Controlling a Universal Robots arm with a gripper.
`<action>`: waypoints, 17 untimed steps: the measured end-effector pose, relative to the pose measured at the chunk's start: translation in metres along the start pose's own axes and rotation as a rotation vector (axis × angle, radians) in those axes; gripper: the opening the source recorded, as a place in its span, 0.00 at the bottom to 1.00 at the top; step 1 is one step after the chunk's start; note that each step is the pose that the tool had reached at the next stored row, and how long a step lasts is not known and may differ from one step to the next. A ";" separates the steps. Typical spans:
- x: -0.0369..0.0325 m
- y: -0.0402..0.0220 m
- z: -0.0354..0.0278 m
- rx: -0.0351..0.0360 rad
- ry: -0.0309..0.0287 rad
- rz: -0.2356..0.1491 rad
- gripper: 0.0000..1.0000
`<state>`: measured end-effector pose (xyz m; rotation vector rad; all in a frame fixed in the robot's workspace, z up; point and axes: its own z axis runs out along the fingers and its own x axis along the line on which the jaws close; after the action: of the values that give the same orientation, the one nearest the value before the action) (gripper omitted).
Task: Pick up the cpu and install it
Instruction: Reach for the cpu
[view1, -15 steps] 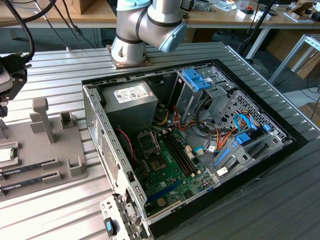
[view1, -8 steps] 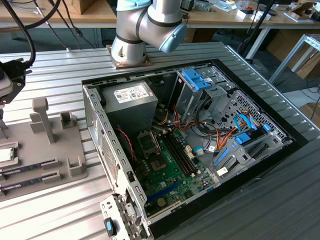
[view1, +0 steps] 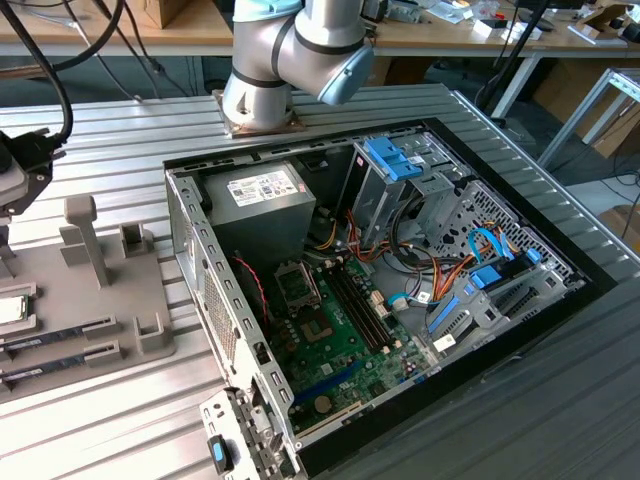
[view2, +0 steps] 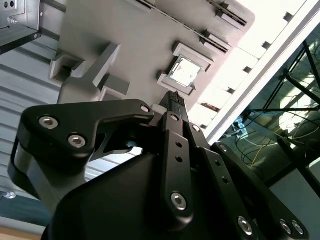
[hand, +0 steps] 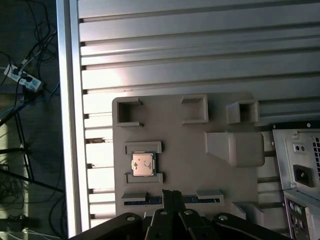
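Over the fixture plate (hand: 190, 150), the clenched, empty gripper (hand: 171, 192) hangs near the cpu (hand: 143, 164); 2 brackets (hand: 143, 147) square it for pickup.

Black, screw-studded end effector (view2: 172, 100); silver arm (view1: 300, 55)

Slatted metal table (view1: 130, 140), grey tray (view1: 50, 275), computer case (view1: 200, 250)

open computer case (view1: 197, 262) lying on the ribbed metal counter (view1: 130, 150), grey power supply (view1: 262, 200) in its corner, blue-topped drive cage (view1: 392, 158) just beside it. over at the exterior view's left, a grey holder plate (view1: 130, 290) with long dark memory sticks (view1: 60, 330) in slots. power strip (hand: 22, 79) on the floor.
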<state>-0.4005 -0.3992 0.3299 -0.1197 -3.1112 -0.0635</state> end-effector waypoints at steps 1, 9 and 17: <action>0.0006 -0.0001 0.0012 0.0000 -0.0001 0.000 0.11; 0.0057 0.0009 0.0071 -0.0001 -0.0002 0.000 0.11; 0.0123 0.0032 0.0161 -0.0001 -0.0001 0.000 0.11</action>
<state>-0.4130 -0.3943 0.3142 -0.1197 -3.1112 -0.0636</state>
